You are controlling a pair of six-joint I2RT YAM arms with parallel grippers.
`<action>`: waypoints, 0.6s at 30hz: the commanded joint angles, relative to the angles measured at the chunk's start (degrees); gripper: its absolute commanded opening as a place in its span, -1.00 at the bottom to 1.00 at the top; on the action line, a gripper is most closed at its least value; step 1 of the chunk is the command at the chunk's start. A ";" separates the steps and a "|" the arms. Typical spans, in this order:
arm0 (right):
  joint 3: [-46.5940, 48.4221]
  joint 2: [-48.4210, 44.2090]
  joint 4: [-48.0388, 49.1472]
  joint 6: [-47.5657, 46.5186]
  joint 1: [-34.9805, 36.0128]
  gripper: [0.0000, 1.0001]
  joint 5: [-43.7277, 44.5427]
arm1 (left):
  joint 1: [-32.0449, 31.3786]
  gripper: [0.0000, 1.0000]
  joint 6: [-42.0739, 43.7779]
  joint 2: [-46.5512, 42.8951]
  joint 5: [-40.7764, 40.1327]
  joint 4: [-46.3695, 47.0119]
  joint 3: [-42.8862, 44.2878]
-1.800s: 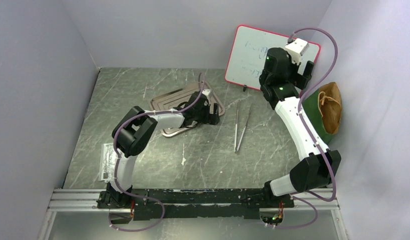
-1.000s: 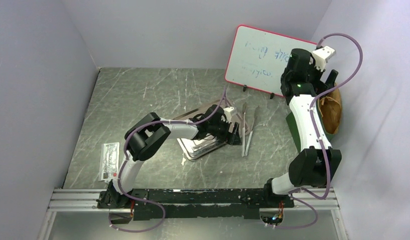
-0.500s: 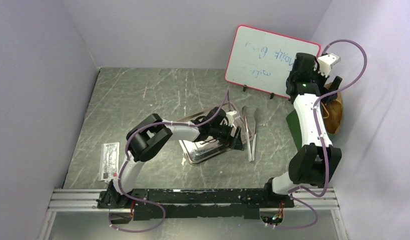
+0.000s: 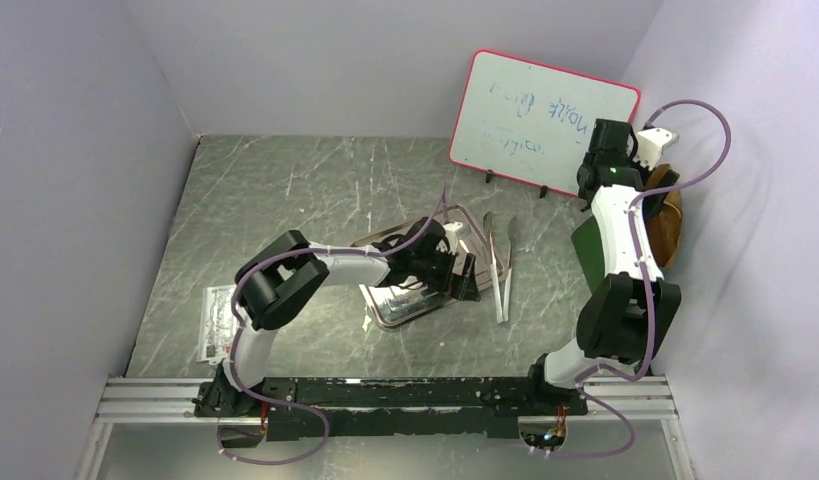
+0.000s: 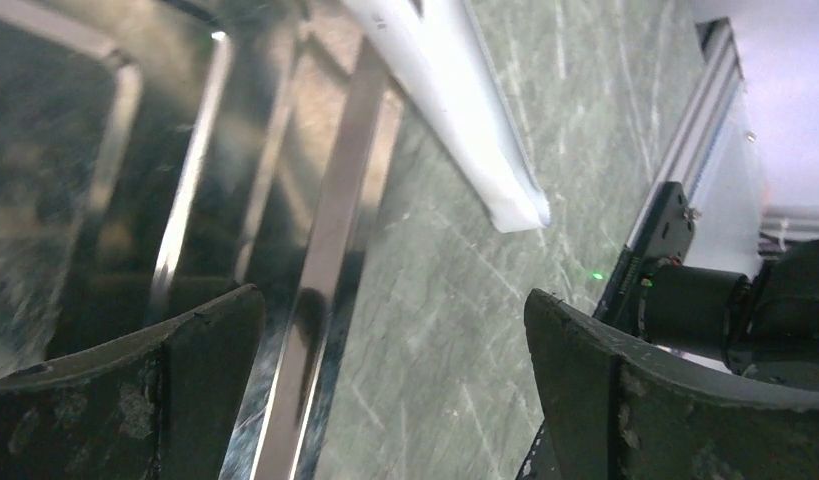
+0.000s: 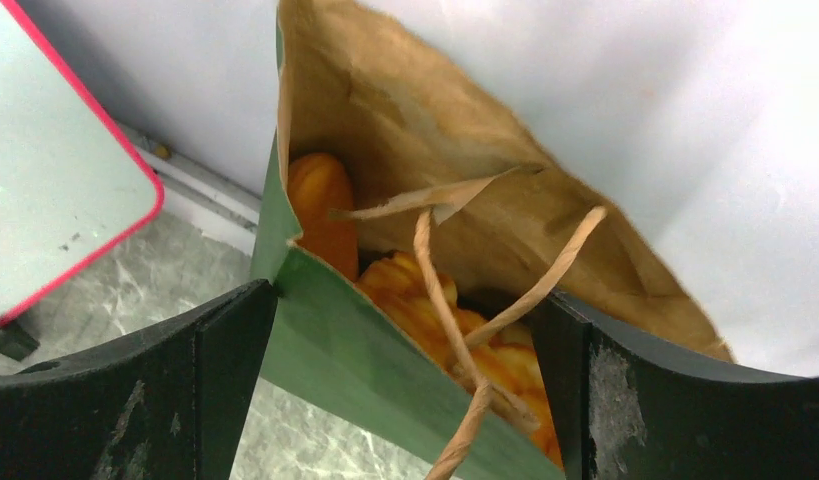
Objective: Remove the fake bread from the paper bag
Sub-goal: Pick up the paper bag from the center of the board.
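The paper bag (image 4: 669, 222) stands against the right wall, dark green outside (image 6: 355, 350) and brown kraft inside (image 6: 405, 110), with tan cord handles (image 6: 455, 330). Its mouth is open. Glossy orange fake bread lies inside: one long loaf (image 6: 320, 205) stands at the left corner and ridged pieces (image 6: 435, 300) lie lower. My right gripper (image 6: 405, 400) is open just above the bag's mouth (image 4: 657, 170), one finger outside the green front wall, the other by the bag's right side. My left gripper (image 5: 395, 400) is open and empty at the right rim of the metal tray (image 5: 325, 260).
The silver tray (image 4: 390, 303) lies mid-table with metal tongs (image 4: 500, 265) just to its right. A red-framed whiteboard (image 4: 540, 120) leans at the back right, next to the bag. A flat packet (image 4: 217, 322) lies at the near left. The right arm's base (image 5: 705, 310) shows beyond the left fingers.
My right gripper has swung right from in front of the whiteboard and come down to the bag's mouth. My left gripper moved the tray right and nearer, and the tongs shifted right.
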 commanded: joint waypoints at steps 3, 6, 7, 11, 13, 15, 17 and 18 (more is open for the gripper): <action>-3.46 -0.64 -1.89 2.77 -2.39 0.99 -5.59 | 0.86 0.97 -1.14 -7.30 -9.35 -5.15 -2.43; -4.58 -1.67 -1.92 4.07 -3.36 0.92 -9.05 | 0.86 0.97 -0.94 -9.99 -12.04 -6.95 -1.61; -4.71 -1.89 -2.20 4.63 -3.60 0.86 -10.15 | 0.86 0.97 -0.87 -10.84 -13.09 -7.26 -1.37; -5.91 -2.37 -2.64 5.93 -3.73 0.39 -11.97 | 1.06 0.97 -0.27 -13.73 -16.71 -10.27 0.90; -6.94 -3.25 -2.16 6.18 -3.73 0.04 -12.56 | 1.18 0.97 0.21 -14.96 -18.41 -11.73 2.45; -7.62 -4.25 -1.76 6.48 -3.73 -0.23 -13.18 | 1.34 0.97 0.76 -15.68 -20.05 -13.36 3.95; -7.15 -5.16 -1.99 6.77 -3.73 -0.49 -13.51 | 1.54 0.97 1.20 -16.35 -21.25 -15.04 5.39; -7.01 -5.59 -2.14 6.95 -3.73 -0.61 -13.56 | 1.67 0.97 1.39 -16.71 -21.73 -15.64 5.84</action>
